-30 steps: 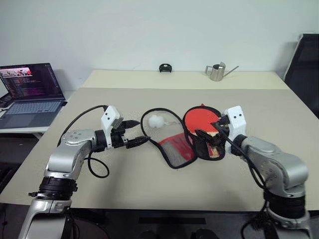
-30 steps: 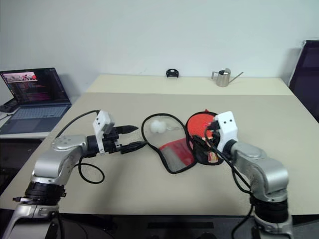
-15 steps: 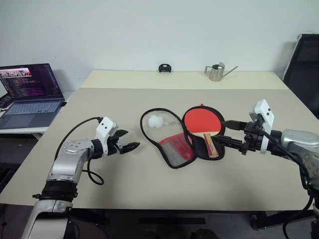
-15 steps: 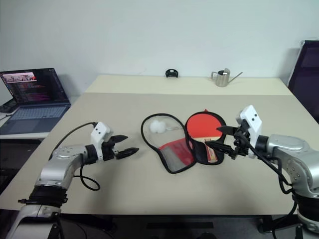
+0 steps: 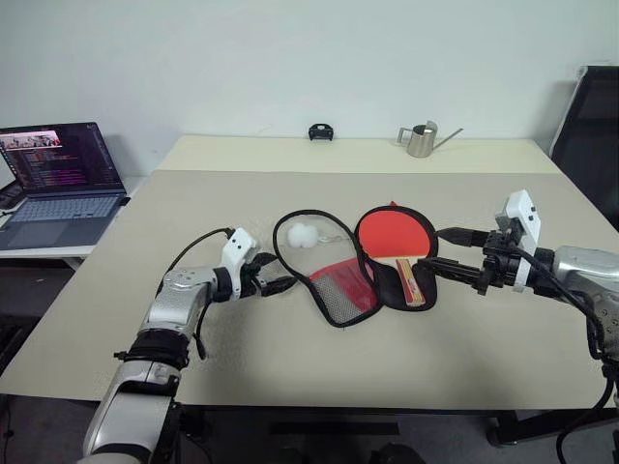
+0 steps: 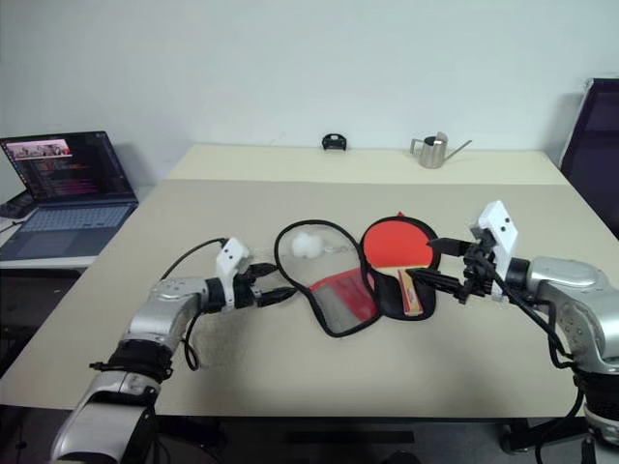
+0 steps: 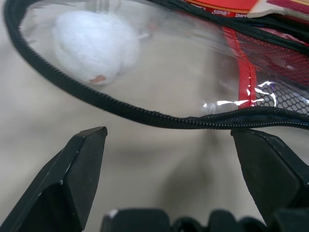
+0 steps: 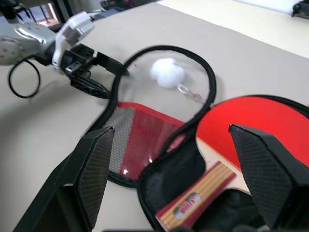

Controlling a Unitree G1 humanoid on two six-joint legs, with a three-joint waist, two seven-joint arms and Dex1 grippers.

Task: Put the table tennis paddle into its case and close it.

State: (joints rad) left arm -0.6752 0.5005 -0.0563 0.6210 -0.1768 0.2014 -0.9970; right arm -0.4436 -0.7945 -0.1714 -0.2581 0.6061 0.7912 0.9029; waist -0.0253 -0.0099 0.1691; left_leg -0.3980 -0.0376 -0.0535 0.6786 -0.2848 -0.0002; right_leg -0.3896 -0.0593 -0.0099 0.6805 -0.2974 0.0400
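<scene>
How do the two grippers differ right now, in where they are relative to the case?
The left gripper sits low by the table, at the zip rim of the case lid; the right gripper hangs higher, beside the half holding the paddle. The left gripper's fingers are on the near side of the rim edge in its wrist view; the right gripper is clear of the case. Both are open, empty and point inward at the case.

You have bare beige tabletop [image 5: 290, 358] along the near edge and toward both side edges. Mid-table, the open black zip-rimmed fabric case [image 5: 338, 280] and red rubber-faced paddle [image 5: 392, 235] block passage.
</scene>
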